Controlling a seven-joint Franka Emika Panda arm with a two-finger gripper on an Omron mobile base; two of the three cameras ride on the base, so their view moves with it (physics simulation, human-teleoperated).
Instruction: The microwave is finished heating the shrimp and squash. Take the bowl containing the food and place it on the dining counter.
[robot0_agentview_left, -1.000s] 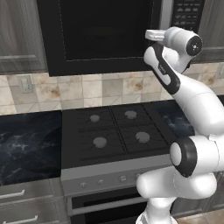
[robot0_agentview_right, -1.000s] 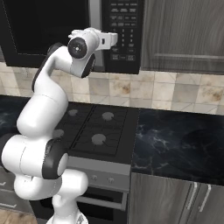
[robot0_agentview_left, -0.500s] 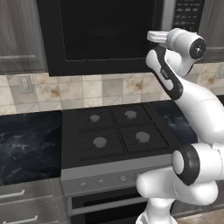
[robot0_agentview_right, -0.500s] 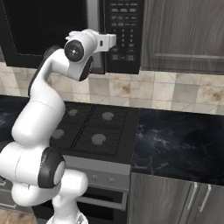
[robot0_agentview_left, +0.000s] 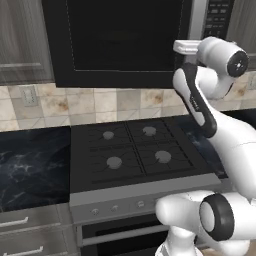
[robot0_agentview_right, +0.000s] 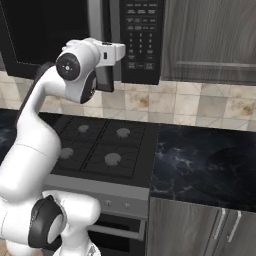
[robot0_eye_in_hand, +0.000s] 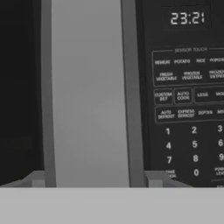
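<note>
From the hand view, the silver handle strip (robot0_eye_in_hand: 89, 92) of the microwave (robot0_eye_in_hand: 183, 87) stands upright and very close, between the dark glass door on one side and the button panel (robot0_eye_in_hand: 188, 118) with its clock reading 23:21 on the other. 2 grey stubs low down flank the strip, so the pincer looks spread around it, but whether it has closed on anything I cannot tell.

The handle should be stiff and smooth; a grip across its narrow width, at mid-height, seems the safest place to pull from, since a glossy strip could slip.

From the left base view, the pincer (robot0_agentview_left: 184, 47) sits at the door's right edge. The right base view adds the cabinet (robot0_agentview_right: 210, 40) beside the microwave. Both base views show the 4-burner stovetop (robot0_agentview_left: 132, 150) below and the black stone desk (robot0_agentview_right: 205, 160).

The door is slightly open; behind its dark glass nothing of the bowl can be made out.
</note>
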